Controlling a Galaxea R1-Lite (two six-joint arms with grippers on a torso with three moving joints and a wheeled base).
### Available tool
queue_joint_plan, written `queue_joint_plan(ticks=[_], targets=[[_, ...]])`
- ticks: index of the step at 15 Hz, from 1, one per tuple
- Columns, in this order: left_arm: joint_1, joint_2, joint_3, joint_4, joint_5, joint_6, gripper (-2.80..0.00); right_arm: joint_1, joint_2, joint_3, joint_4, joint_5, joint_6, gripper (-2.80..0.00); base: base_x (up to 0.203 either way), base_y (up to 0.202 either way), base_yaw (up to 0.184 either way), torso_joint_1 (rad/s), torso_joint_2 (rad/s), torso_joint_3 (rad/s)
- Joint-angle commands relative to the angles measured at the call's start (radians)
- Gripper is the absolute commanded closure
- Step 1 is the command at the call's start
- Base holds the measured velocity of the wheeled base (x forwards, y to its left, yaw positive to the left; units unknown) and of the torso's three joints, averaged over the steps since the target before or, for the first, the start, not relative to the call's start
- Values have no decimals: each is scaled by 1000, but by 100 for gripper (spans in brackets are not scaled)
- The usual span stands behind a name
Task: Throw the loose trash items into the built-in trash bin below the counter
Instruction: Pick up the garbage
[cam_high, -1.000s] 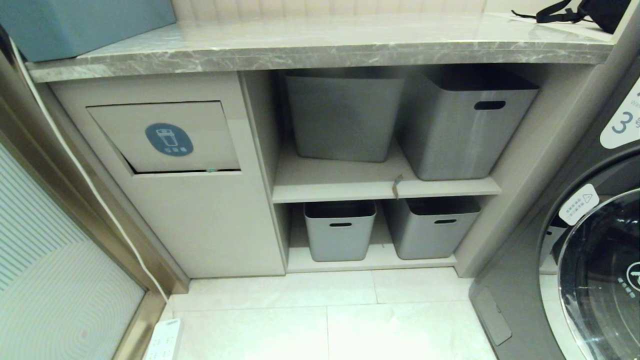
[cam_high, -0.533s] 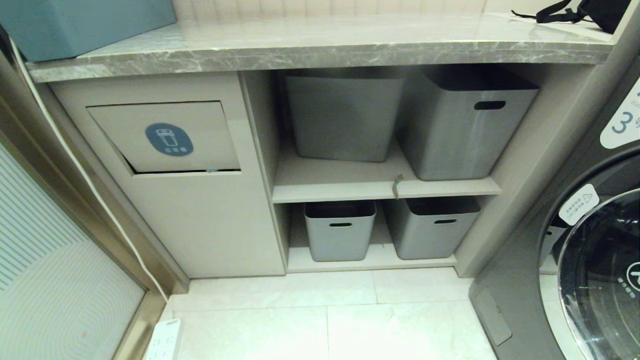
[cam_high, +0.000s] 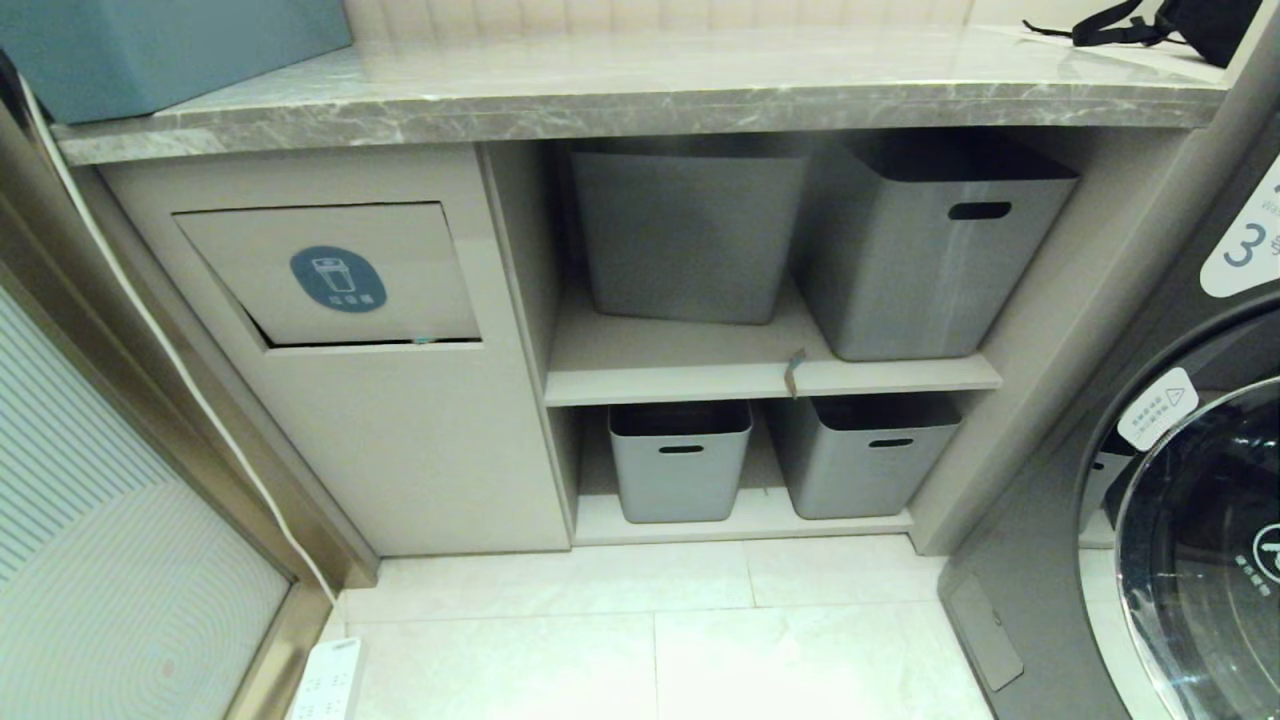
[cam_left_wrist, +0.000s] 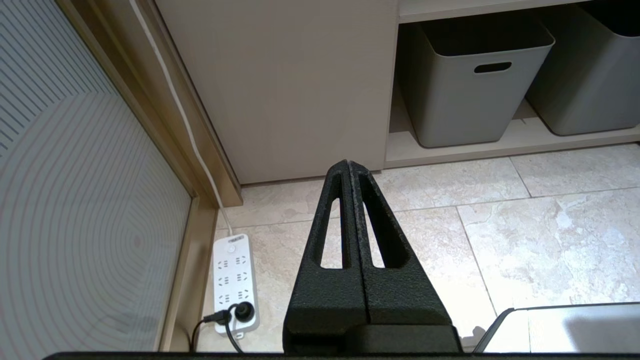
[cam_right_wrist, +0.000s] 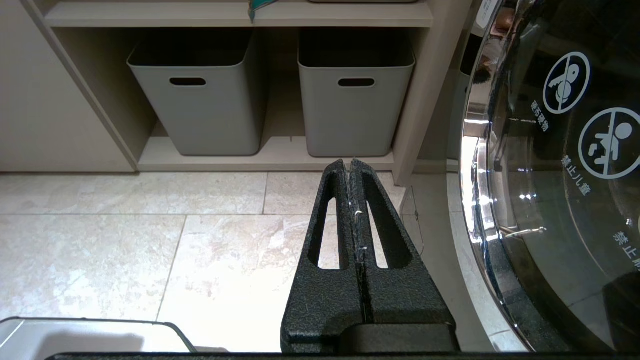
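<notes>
Under the counter (cam_high: 640, 105), on the left, sits the built-in trash bin (cam_high: 330, 275): a beige cabinet front with a tilting flap and a blue oval sticker showing a white bin icon. The flap hangs a bit crooked, with a dark gap along its lower edge and a tiny teal speck (cam_high: 423, 340) caught at the seam.

Right of the bin is an open shelf unit with four grey tubs: two big ones (cam_high: 920, 250) on the upper shelf, two smaller ones (cam_high: 680, 460) below. One small scrap (cam_high: 794, 372) hangs off the front lip of the upper shelf between the big tubs; it looks tan with a teal side, though it's pretty tiny from the head camera.

On the far right of the counter lies a black strapped bag (cam_high: 1190, 22), and a teal box (cam_high: 150, 45) sits on the far left. A washing machine (cam_high: 1180, 520) fills the right edge, and a white power strip (cam_left_wrist: 235, 280) lies on the tile floor by the left wall.

Both arms are held well above the floor. The left gripper (cam_left_wrist: 348, 165) has its fingers pressed together with nothing in them, while the right gripper (cam_right_wrist: 348, 163) seems to pinch something thin and clear.
</notes>
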Motion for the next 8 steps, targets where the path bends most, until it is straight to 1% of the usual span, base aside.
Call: queue_joint_plan(ticks=[1, 8], targets=[[0, 0, 0, 0, 0, 0, 0, 1, 0, -1, 0, 0, -1, 0, 0, 0, 0, 0, 0, 0], [0, 0, 0, 0, 0, 2, 0, 1, 0, 0, -1, 0, -1, 0, 0, 0, 0, 0, 0, 0]])
